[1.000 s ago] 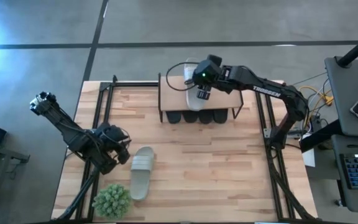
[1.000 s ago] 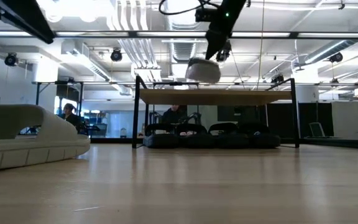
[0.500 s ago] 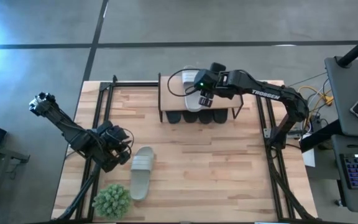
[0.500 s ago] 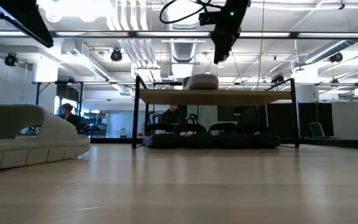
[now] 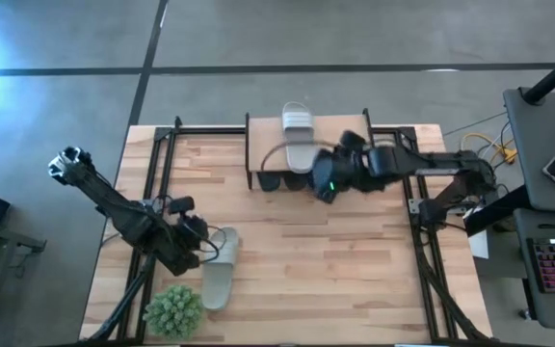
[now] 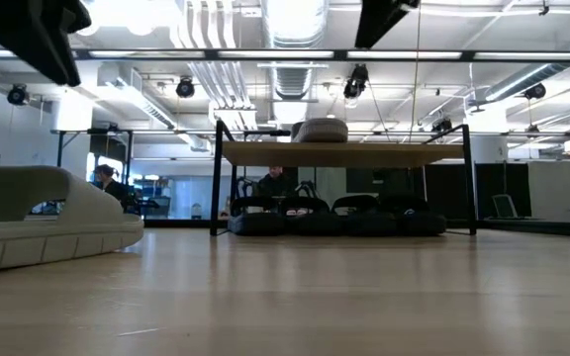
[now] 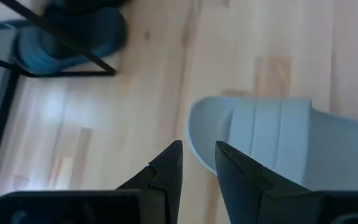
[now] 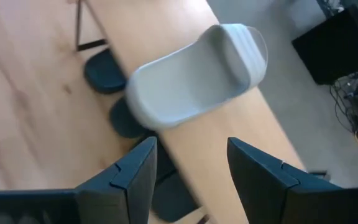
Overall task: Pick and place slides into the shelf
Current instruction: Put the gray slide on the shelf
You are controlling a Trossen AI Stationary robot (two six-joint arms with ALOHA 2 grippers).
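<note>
One pale slide (image 5: 297, 135) lies sole down on the shelf's plank top (image 5: 345, 145), and its strap end (image 8: 241, 43) reaches past the far edge. The black slides (image 5: 304, 181) sit under the plank, also in the low view (image 6: 334, 220). My right gripper (image 5: 322, 187) is open on the near side of the shelf, above the black slides, with its fingers (image 8: 135, 168) apart from the pale slide (image 8: 191, 81). The second pale slide (image 5: 220, 265) lies flat on the table. My left gripper (image 5: 203, 253) is open with a narrow gap (image 7: 199, 146), right at the end of that slide (image 7: 272, 143).
A green potted plant (image 5: 173, 310) stands at the table's near left, close to the loose slide. Black frame rails (image 5: 167, 154) run along the table's left and right sides. Bare wood lies between the shelf and the near edge. A person (image 6: 107, 178) shows far behind.
My right gripper set the pale slide down on the shelf top, let go of it, and then drew back toward the near edge. The slide stayed on the plank. My left gripper moved a little right and nearer, up to the loose slide.
</note>
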